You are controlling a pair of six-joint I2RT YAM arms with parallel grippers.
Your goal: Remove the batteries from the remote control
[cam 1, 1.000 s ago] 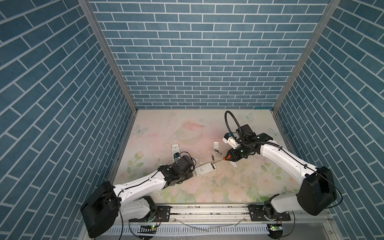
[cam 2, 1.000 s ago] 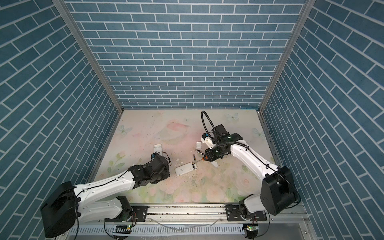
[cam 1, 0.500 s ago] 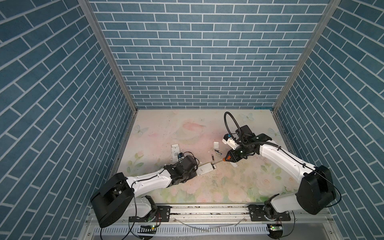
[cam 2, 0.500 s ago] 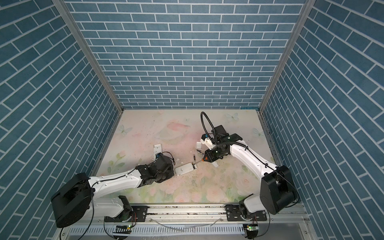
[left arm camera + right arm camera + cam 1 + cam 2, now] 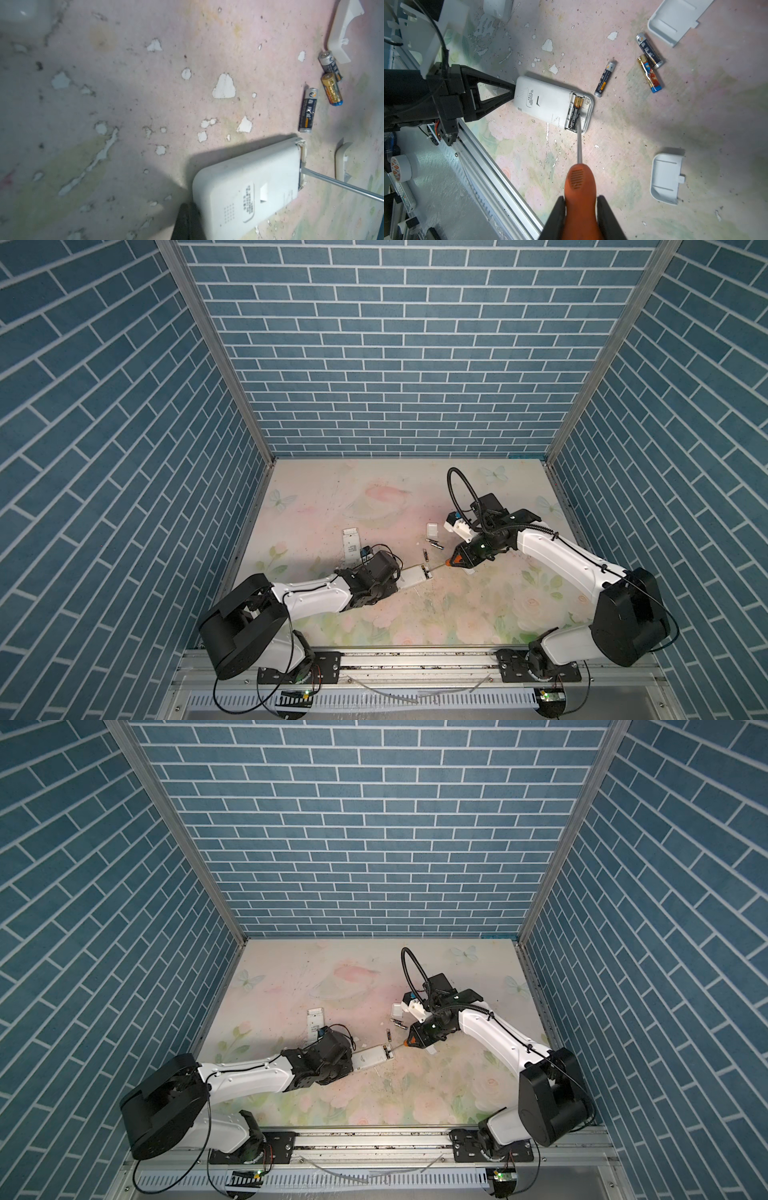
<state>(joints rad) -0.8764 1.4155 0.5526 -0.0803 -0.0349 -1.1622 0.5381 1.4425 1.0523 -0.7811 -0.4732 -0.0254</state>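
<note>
Left gripper (image 5: pixel 512 93): fully closed, I'm pressing its tips against the remote (image 5: pixel 546 101).
Right gripper (image 5: pixel 581 200): I'm clamping the screwdriver (image 5: pixel 579 182), its tip reaching into the remote.
Batteries (image 5: pixel 604 79): three lying on tabletop (image 5: pixel 675 124) beside remote; one sitting inside it.

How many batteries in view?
4. On the mat: black battery beside the remote, second black battery and gold battery by a cover. Fourth battery in the compartment; more may hide.
</note>
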